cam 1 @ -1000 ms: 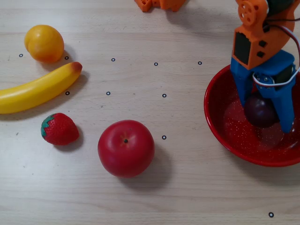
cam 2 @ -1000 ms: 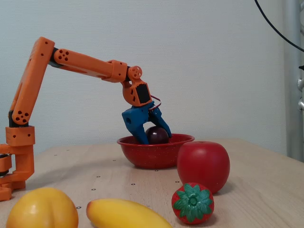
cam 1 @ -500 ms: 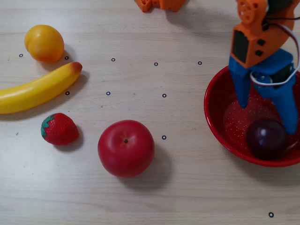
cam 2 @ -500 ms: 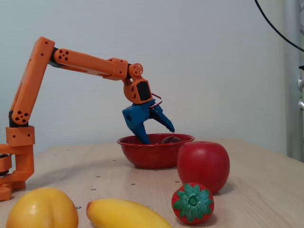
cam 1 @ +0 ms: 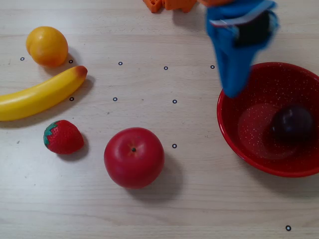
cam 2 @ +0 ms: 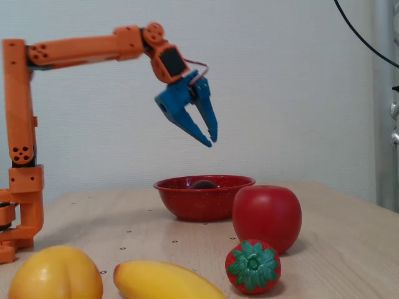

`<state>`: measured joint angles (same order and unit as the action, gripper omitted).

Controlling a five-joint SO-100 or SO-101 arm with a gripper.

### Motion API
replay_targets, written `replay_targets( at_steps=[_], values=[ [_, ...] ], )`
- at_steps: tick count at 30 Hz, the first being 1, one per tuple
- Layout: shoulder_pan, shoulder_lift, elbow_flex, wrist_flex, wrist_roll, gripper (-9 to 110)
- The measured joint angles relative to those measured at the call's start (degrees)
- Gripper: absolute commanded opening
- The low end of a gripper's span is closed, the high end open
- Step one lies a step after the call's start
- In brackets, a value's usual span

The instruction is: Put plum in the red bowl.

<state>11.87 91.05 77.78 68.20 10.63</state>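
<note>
The plum (cam 1: 292,122), small, dark and glossy, lies inside the red bowl (cam 1: 230,135) at the right of the overhead view, toward the bowl's right side. In the fixed view only the plum's top (cam 2: 202,184) peeks over the rim of the red bowl (cam 2: 204,204). My blue gripper (cam 2: 211,141) hangs high above the bowl, its fingers drawn together at the tips with nothing between them. In the overhead view the gripper (cam 1: 232,92) appears blurred above the bowl's upper-left rim.
A big red apple (cam 1: 133,157) sits mid-table, with a strawberry (cam 1: 62,137), a banana (cam 1: 40,94) and an orange (cam 1: 47,46) to the left. The orange arm base (cam 2: 22,205) stands at the far left of the fixed view.
The gripper let go of the plum, which rolled inside the bowl and now rests at its right. The arm rose well above the bowl and the fingers came together.
</note>
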Motion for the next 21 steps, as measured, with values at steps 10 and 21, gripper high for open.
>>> replay_targets(
  at_steps=[10, 21],
  values=[
    [-7.3, 19.2, 23.7, -11.1, -0.1, 0],
    [-9.5, 45.7, 55.5, -23.7, -1.1, 0]
  ],
)
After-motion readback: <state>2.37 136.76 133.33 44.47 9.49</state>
